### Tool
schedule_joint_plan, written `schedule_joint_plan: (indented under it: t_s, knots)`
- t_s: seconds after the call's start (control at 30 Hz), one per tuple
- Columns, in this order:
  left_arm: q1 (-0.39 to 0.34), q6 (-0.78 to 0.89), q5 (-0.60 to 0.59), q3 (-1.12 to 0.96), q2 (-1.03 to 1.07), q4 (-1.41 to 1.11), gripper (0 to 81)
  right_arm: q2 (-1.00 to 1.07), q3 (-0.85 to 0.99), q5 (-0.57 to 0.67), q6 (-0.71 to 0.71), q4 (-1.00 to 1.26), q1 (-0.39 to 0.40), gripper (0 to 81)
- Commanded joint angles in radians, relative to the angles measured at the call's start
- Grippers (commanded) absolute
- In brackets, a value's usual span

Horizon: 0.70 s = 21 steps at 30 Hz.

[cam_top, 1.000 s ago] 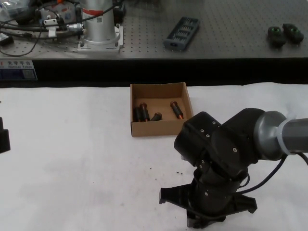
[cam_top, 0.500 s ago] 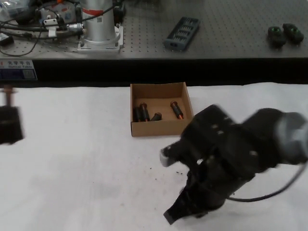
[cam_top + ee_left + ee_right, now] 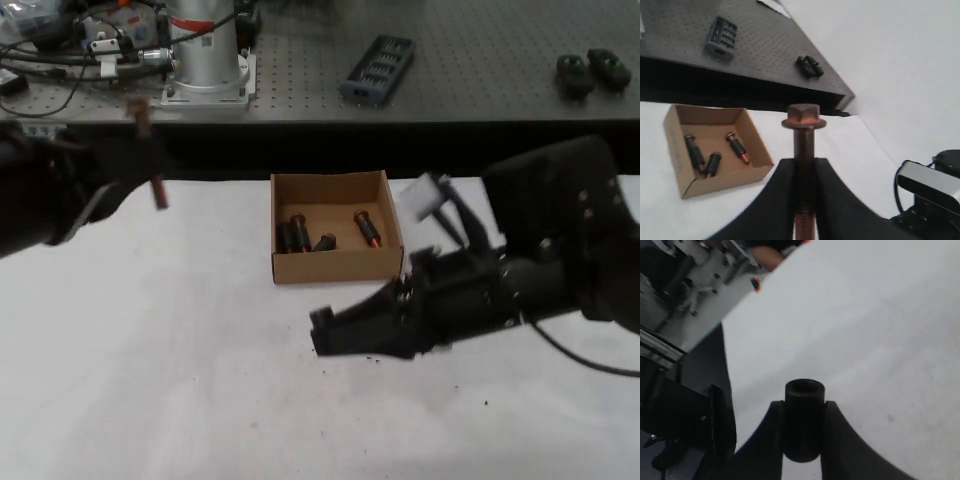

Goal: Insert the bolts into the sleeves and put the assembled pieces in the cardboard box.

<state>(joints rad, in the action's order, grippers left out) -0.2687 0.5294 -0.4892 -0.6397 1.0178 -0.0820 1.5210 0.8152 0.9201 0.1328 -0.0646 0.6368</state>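
Alignment decides this step, I judge. Nearest, low over the white cloth-covered bench (image 3: 200,380), the right gripper (image 3: 804,407) is clamped on a short black cylindrical sleeve (image 3: 804,422) with its open bore facing away from the wrist. Farther off on the other side, the left gripper (image 3: 804,162) is closed on the shank of a copper-coloured flanged hex bolt (image 3: 804,135). The bolt is held up above the cloth, head beyond the fingers, well apart from the sleeve. Its threaded tip is hidden in the wrist view, so I cannot say exactly where it points. It should be brought onto the bore's axis and fed in straight, without tilt. Bare cloth between the arms leaves room to meet. Beyond stands the open brown cardboard box (image 3: 335,265) holding several assembled pieces (image 3: 366,228). The grippers should pass clear of its rim. Past it runs the grey perforated metal table (image 3: 480,60).
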Motion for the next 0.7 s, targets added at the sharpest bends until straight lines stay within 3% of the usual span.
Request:
schedule_joint_plan:
  t_s: [0.0,0.27,0.43,0.67]
  knots:
    - [-0.038,0.025,-0.07,-0.013,0.018,-0.081,0.6,-0.015,0.002,0.096,0.079,0.091,-0.02,1.6]
    - [-0.149,0.032,-0.246,-0.013,0.139,-0.154,0.6,-0.015,0.002,0.155,0.166,0.144,-0.017,1.6]
    - [-0.198,0.042,-0.233,-0.018,0.21,-0.249,0.6,-0.015,0.002,0.155,0.16,0.145,-0.02,1.6]
    - [-0.199,0.048,-0.231,-0.037,0.27,-0.268,0.6,-0.015,-0.023,0.151,0.093,0.145,-0.038,1.6]
